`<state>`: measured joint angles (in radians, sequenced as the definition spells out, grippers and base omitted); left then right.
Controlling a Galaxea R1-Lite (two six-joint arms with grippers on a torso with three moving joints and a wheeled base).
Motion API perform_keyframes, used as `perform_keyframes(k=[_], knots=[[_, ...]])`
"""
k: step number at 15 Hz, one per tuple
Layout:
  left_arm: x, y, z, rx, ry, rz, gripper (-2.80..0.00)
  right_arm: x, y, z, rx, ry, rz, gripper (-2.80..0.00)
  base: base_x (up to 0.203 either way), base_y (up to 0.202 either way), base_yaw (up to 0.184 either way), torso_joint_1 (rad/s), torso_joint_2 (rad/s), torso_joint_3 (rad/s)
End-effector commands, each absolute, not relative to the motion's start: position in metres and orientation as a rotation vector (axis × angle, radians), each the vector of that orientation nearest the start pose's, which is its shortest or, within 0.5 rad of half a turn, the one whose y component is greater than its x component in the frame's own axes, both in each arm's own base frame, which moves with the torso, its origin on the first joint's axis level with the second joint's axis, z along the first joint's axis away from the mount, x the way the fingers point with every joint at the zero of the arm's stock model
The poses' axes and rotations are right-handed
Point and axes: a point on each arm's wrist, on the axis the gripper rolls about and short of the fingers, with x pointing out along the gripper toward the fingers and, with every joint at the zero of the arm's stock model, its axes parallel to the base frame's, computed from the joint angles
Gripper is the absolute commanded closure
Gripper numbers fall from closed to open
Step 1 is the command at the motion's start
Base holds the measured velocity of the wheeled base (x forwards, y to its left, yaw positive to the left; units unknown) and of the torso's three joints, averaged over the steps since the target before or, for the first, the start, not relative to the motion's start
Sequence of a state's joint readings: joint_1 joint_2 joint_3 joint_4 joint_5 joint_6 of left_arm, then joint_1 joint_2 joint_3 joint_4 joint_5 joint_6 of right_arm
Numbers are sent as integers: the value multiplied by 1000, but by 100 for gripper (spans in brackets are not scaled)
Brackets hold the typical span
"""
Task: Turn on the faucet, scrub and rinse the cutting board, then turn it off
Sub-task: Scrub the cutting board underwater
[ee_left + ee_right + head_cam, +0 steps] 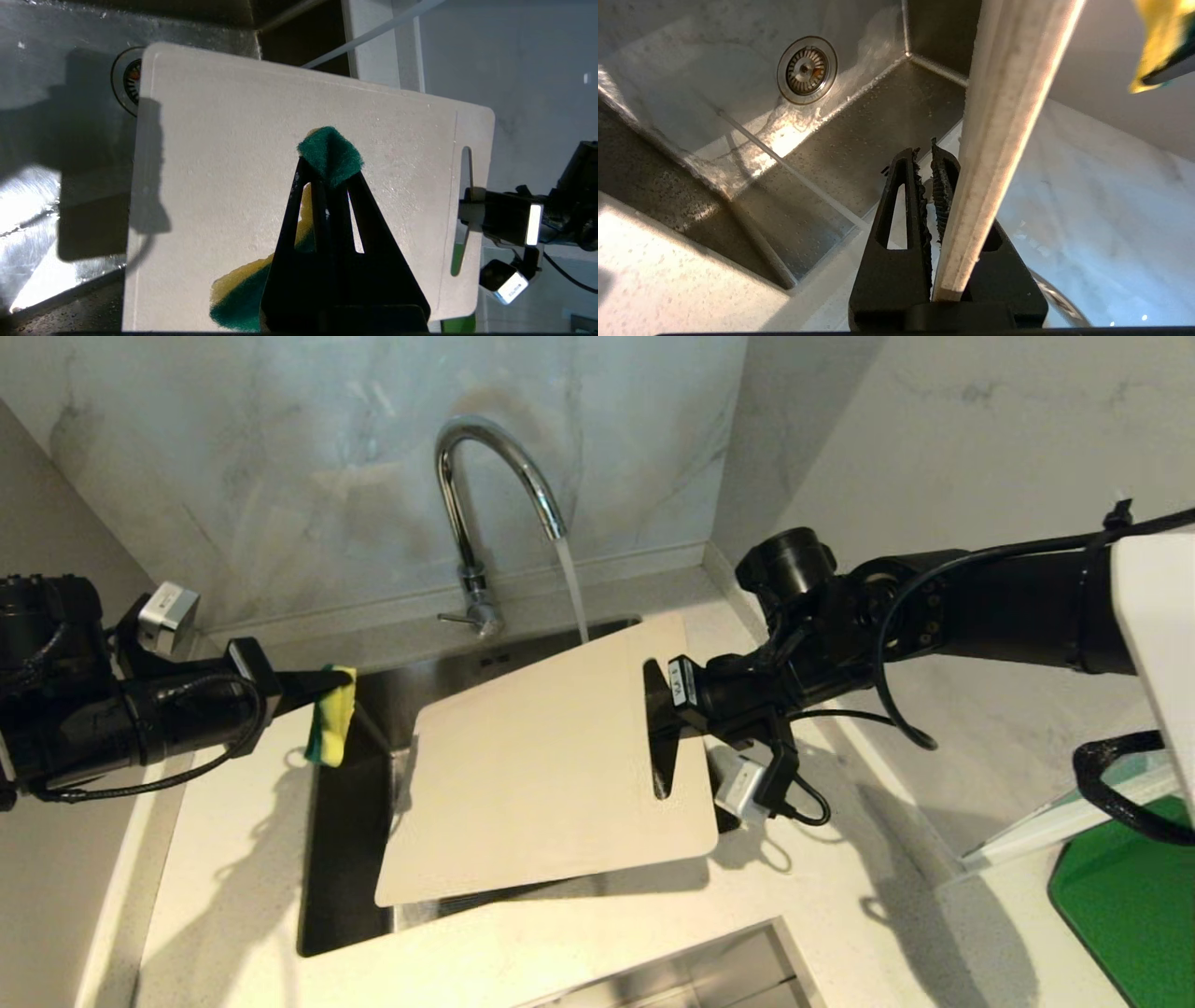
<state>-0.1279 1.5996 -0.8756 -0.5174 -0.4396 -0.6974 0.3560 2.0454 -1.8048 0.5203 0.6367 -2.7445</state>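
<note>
Water (571, 588) runs from the chrome faucet (464, 495) past the far edge of the pale beige cutting board (541, 756), which hangs tilted over the sink. My right gripper (665, 695) is shut on the board at its handle slot. In the right wrist view the board (1008, 107) shows edge-on, seated between the fingers of that gripper (930, 158). My left gripper (345, 679) hovers at the sink's left rim, apart from the board, shut on a yellow-and-green sponge (331, 714). In the left wrist view the sponge (331, 154) sticks out past the left gripper (327, 175) before the board (224, 163).
The steel sink (345, 821) lies below the board, with its drain (806, 70) wet. White countertop (233, 896) surrounds it. A dark green board (1130, 905) sits at the right edge. A marble wall (280, 448) stands behind the faucet.
</note>
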Motion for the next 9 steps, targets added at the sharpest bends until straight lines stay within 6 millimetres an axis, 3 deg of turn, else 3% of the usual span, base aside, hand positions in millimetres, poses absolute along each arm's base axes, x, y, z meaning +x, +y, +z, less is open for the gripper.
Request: perform_keyframes(k=[1, 9], knots=[[286, -48, 217, -712, 408, -474, 0, 380, 156, 220, -2196, -1014, 1254, 0, 0, 0, 0, 0, 0, 0], [285, -51, 216, -714, 429, -490, 0, 400, 162, 214, -2198, -1014, 1247, 0, 0, 0, 0, 0, 0, 0]])
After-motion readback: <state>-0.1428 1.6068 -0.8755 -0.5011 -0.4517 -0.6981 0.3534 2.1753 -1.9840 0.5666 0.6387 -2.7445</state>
